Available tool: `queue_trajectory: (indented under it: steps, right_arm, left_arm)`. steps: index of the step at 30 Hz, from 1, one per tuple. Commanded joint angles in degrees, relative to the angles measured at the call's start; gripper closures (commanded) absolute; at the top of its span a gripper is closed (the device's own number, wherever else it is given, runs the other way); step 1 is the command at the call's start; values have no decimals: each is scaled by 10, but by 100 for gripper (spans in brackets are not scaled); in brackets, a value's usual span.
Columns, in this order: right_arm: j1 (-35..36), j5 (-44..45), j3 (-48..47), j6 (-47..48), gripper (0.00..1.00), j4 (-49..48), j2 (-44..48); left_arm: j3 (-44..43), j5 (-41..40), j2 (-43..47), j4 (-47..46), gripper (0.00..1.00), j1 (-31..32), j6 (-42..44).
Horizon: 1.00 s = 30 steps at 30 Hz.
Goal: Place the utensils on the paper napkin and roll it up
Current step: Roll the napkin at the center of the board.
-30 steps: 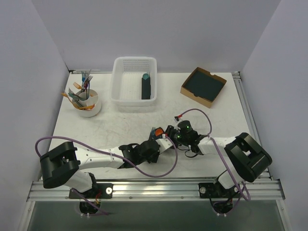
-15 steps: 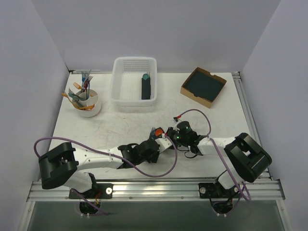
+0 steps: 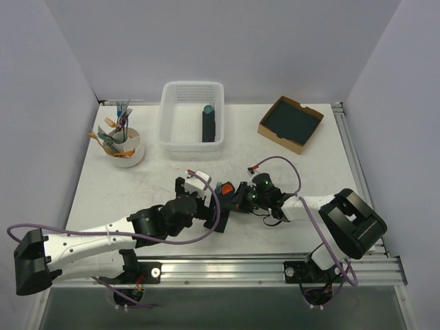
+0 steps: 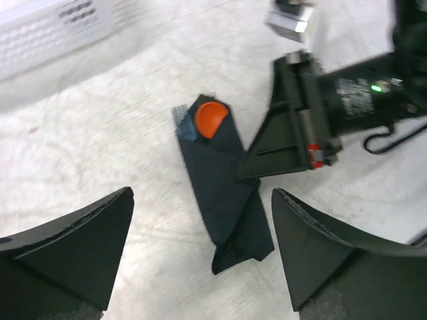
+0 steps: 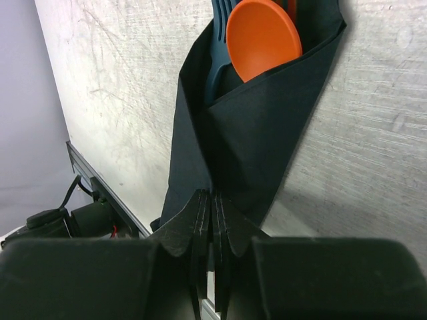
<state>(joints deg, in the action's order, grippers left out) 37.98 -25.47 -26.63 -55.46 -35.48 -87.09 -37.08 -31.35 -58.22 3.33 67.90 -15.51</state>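
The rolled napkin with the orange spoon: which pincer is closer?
Right. The right pincer is shut, tips at the edge of the napkin; the left pincer hovers open above it.

My jaws are black, the paper napkin (image 4: 223,193) near-black dark green, its spoon tip (image 4: 209,119) orange, fork tines (image 5: 215,67) teal, table (image 4: 100,133) scuffed white.

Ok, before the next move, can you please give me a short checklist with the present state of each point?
1. Paper napkin wrapped around the utensils: ok, orange tip shows at one end.
2. Left gripper open above the napkin, not touching: ok.
3. Right gripper shut, tips at the napkin's side: ok.
4. Right gripper pinching paper: cannot tell.
5. Napkin's other end tight: not ok, flap spreads loose.
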Motion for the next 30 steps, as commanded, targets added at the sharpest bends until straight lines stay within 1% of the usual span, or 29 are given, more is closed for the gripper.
queue_trajectory:
  steps: [1, 2, 4, 5, 6, 7, 11, 16, 20, 24, 27, 28, 29, 30]
  right_arm:
    - [3, 3, -18, 0, 100, -15, -3]
    - [4, 3, -18, -1, 100, -16, -3]
    - [3, 2, -19, 0, 100, -16, -3]
    - [3, 2, -19, 0, 100, -15, -3]
    - [3, 2, -19, -1, 100, -14, 0]
    - [3, 3, -19, -1, 100, -13, 1]
    - [3, 3, -23, 1, 100, -9, 1]
    - [2, 3, -24, 1, 100, -6, 0]
    - [0, 2, -25, 2, 100, -6, -1]
    - [-2, 2, -26, 3, 100, -5, -3]
    - [-2, 2, -28, 2, 100, -3, -4]
    - [-2, 2, -29, 3, 100, -3, -4]
    - [-3, 2, -29, 4, 100, -3, -5]
    - [-3, 2, -30, 3, 100, -3, -5]
  left_arm:
    - [-3, -106, 24, 99, 5, -18, -182]
    - [-3, -67, 31, 111, 6, -23, -188]
    - [6, -23, 33, 108, 6, -42, -212]
    - [14, 28, 29, 79, 6, -47, -211]
    - [23, 39, 24, 70, 6, -48, -214]
    - [35, 45, 17, 64, 6, -49, -235]
    - [50, 63, -30, 27, 6, -43, -244]
    - [49, 58, -69, 15, 6, -13, -236]
    - [52, 54, -78, 7, 6, 4, -226]
    - [50, 38, -94, 15, 6, 7, -230]
    - [38, 20, -124, 34, 4, 6, -233]
    - [27, 18, -131, 39, 0, 7, -236]
    - [24, 15, -147, 42, 0, 7, -238]
    - [18, 11, -154, 46, 5, 7, -238]
